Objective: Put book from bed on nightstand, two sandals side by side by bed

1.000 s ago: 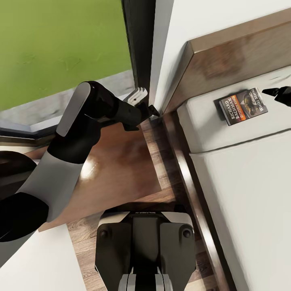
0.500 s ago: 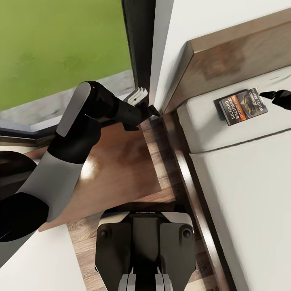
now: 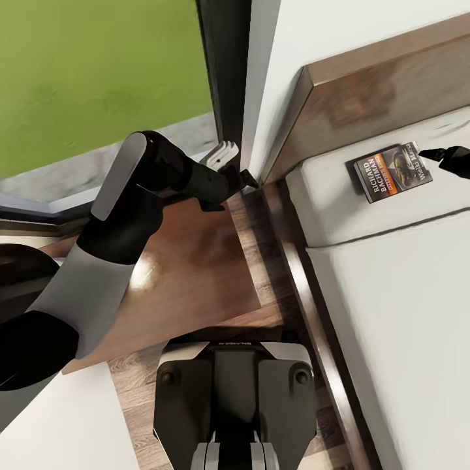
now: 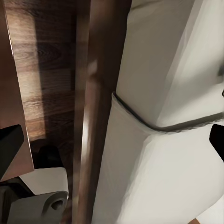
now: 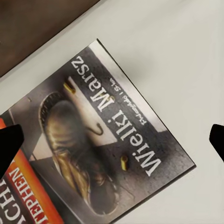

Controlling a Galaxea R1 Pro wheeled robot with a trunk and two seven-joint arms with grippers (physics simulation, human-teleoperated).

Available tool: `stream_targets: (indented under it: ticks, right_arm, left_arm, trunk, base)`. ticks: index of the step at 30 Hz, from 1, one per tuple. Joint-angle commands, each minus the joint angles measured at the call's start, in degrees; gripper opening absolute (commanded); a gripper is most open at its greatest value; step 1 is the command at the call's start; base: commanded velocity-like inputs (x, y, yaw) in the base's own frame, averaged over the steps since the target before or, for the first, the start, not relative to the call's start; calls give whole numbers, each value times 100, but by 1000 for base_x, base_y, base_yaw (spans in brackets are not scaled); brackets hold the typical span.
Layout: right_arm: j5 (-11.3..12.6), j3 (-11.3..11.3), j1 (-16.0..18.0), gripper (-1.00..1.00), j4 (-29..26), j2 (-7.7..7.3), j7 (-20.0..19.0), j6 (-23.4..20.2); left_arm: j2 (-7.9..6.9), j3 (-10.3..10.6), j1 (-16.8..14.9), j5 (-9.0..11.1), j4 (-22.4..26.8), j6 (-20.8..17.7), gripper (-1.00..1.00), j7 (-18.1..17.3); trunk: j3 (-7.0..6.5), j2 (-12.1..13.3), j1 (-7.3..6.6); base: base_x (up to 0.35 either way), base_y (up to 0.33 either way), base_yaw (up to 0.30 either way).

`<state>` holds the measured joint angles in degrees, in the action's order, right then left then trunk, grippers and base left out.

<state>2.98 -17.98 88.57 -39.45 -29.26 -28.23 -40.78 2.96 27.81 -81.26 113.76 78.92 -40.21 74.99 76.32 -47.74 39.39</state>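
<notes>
Book (image 3: 394,171) position: flat on the pale mattress of the bed (image 3: 405,313), near the wooden headboard (image 3: 385,91) and not far in from the bed's side edge. Cover lettering reads "RICHARD BACHMAN" in white in the head view; the right wrist view shows the title "Wielki Marsz" (image 5: 119,116) in white over a brown shoe-like picture, a smaller line under the title that is too blurred to read, and an orange band with white letters that is cut off by the frame edge. Right hand (image 3: 438,156): cut off at the head view's right edge, with one dark fingertip ending just beside the book's far corner; whether it touches the cover cannot be told. In the right wrist view the two dark fingertips (image 5: 9,144) stand at opposite frame edges with the book's cover between them, so the right hand is spread wide and holds nothing. Left hand (image 3: 238,171): held above the gap between the nightstand (image 3: 189,274) and the bed frame, close to the dark window frame (image 3: 225,72); part of it is hidden by its own forearm. In the left wrist view its fingertips (image 4: 10,147) also sit at opposite frame edges, wide apart, with the mattress side, the dark bed rail and the plank floor (image 4: 46,84) between them and nothing gripped. Nightstand top: glossy brown, partly covered by the left arm. Robot base (image 3: 234,398): visible on the floor beside the bed.
</notes>
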Motion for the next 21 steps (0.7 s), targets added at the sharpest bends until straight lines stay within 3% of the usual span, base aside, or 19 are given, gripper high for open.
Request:
stream_targets:
  ticks: [1, 21]
  right_arm:
    - [31, -15, 3, 100, -6, -2, -9, -47]
    - [36, -33, 3, 100, -21, -27, -48, -94]
  left_arm:
    - [2, -4, -4, 23, 1, -48, 100, 42]
    - [8, -4, -4, 23, 1, -48, 100, 42]
  trunk:
    - [3, -4, 1]
    - [3, -4, 1]
  base:
    - [0, 0, 0]
    - [0, 0, 20]
